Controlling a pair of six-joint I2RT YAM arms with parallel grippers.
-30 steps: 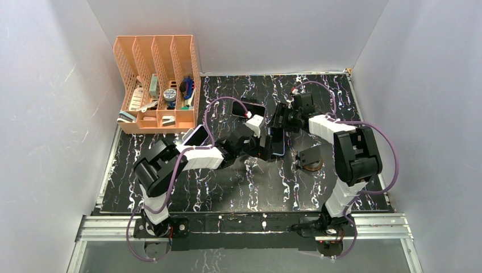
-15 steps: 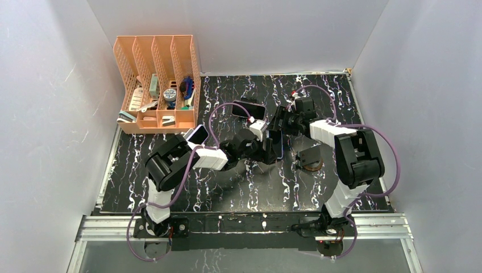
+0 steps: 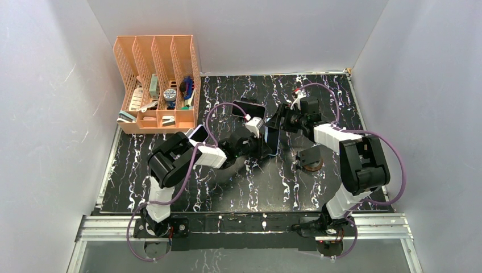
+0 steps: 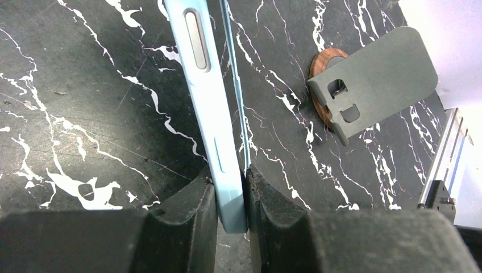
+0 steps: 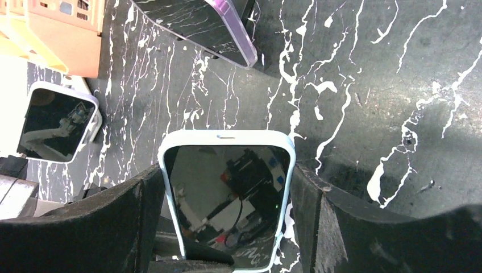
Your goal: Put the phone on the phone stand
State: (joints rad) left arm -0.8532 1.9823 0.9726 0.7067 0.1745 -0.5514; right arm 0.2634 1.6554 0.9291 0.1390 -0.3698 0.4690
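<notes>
A phone (image 3: 272, 141) in a pale blue case is tilted above the middle of the mat, held from both sides. My left gripper (image 3: 263, 145) is shut on it: in the left wrist view the phone (image 4: 200, 85) runs edge-on away from the camera, and the left gripper (image 4: 230, 196) pinches its near end. My right gripper (image 3: 279, 125) spans the phone's width, with the phone (image 5: 227, 205) screen-up between its jaws and the right gripper (image 5: 227, 170) touching both long sides. The grey phone stand (image 3: 310, 157) on a round wooden base sits just right of the phone, the phone stand (image 4: 372, 79) unoccupied.
A purple-cased phone (image 3: 248, 109) lies behind the grippers, and a white-cased phone (image 3: 196, 134) sits beside my left forearm. An orange desk organizer (image 3: 156, 85) with small items stands at the back left. White walls enclose the mat (image 3: 239, 187).
My left gripper has reached in toward the phone and closed on its end. My right gripper, still holding the phone, has risen slightly.
</notes>
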